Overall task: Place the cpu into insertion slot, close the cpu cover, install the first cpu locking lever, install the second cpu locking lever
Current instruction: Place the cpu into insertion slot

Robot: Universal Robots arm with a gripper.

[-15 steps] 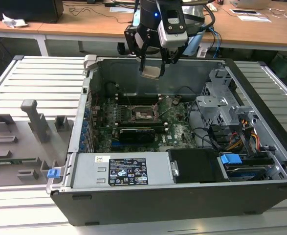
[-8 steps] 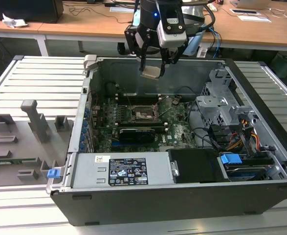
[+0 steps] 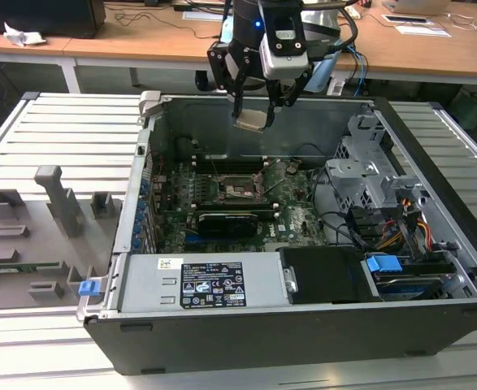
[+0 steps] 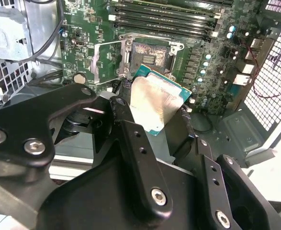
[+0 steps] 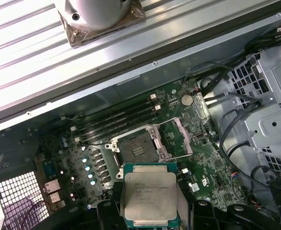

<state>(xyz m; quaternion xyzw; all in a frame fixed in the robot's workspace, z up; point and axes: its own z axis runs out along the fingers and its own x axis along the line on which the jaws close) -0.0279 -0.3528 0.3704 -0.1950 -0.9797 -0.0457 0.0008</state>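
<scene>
With our gripper clamped on the cpu well above the insertion slot, we should square its edges to that slot and lower it flat, never tilted

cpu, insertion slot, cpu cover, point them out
cpu (image 5: 150, 194), first wrist view, middle of its metal face
insertion slot (image 5: 136, 152), first wrist view, dark contact field
cpu cover (image 4: 97, 64), second wrist view, shiny outer rail

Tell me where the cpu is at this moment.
In the exterior view the cpu hangs in the gripper above the open computer case, well clear of the empty insertion slot.
</scene>
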